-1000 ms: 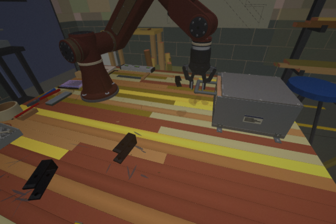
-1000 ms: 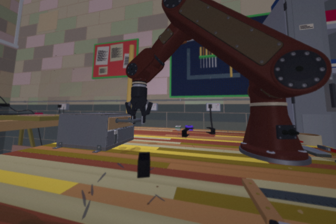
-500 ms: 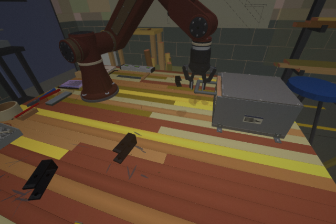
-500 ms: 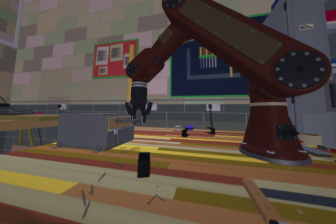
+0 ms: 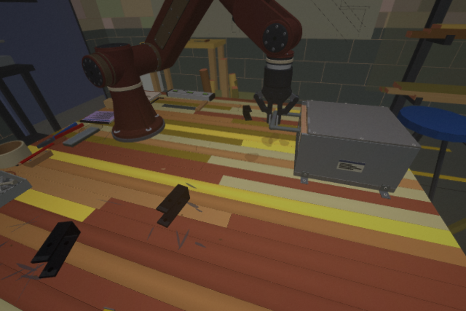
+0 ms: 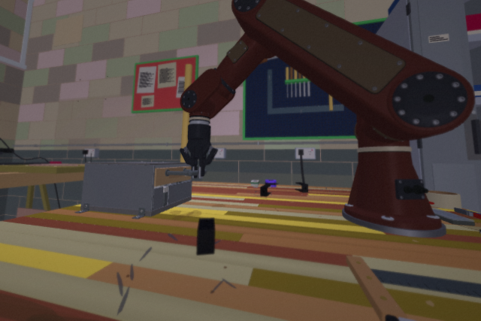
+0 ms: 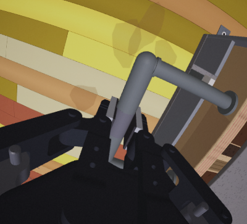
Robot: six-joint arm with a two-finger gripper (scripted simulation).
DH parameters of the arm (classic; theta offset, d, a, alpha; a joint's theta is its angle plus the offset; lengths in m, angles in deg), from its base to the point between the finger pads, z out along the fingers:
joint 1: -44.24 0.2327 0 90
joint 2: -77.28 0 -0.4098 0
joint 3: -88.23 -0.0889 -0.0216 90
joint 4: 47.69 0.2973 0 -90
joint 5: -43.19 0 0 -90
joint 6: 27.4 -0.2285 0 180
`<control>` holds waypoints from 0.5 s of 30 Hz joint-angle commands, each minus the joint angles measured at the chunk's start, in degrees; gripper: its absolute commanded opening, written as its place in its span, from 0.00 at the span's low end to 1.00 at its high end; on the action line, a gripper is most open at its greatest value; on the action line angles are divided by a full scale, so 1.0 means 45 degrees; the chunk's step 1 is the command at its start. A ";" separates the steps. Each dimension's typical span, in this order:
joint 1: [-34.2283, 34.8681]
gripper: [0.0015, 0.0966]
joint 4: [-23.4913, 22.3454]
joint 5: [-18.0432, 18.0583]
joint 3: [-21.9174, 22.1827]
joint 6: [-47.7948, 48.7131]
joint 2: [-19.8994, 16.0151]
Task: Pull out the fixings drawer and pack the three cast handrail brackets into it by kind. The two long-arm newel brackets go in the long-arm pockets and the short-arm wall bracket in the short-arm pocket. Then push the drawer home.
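On the right of the striped bench sits the grey drawer cabinet (image 5: 354, 142), its wooden drawer front facing the arm and closed. My gripper (image 5: 277, 116) hangs at that front with its fingers closed around the grey bar handle (image 7: 132, 91) of the drawer. Two black long brackets lie on the near left of the bench, one at the front corner (image 5: 56, 249) and one nearer the middle (image 5: 174, 204). A smaller black bracket (image 5: 247, 112) stands on the far side of the bench, just left of my gripper.
Behind the bench a wooden trestle (image 5: 210, 63) stands against the grey block wall. A blue stool (image 5: 436, 125) stands off the bench's right edge. The arm's base (image 5: 133, 119) and loose tools, a level (image 5: 190, 94) and pencils, take up the far left.
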 commanded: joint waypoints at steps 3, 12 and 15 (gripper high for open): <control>0.0000 0.12 0.0000 0.0005 0.0016 0.0000 0.0013; 0.0000 0.07 0.0000 0.0005 0.0016 0.0000 0.0013; -0.0003 0.07 0.0000 0.0135 -0.0164 0.0003 0.0062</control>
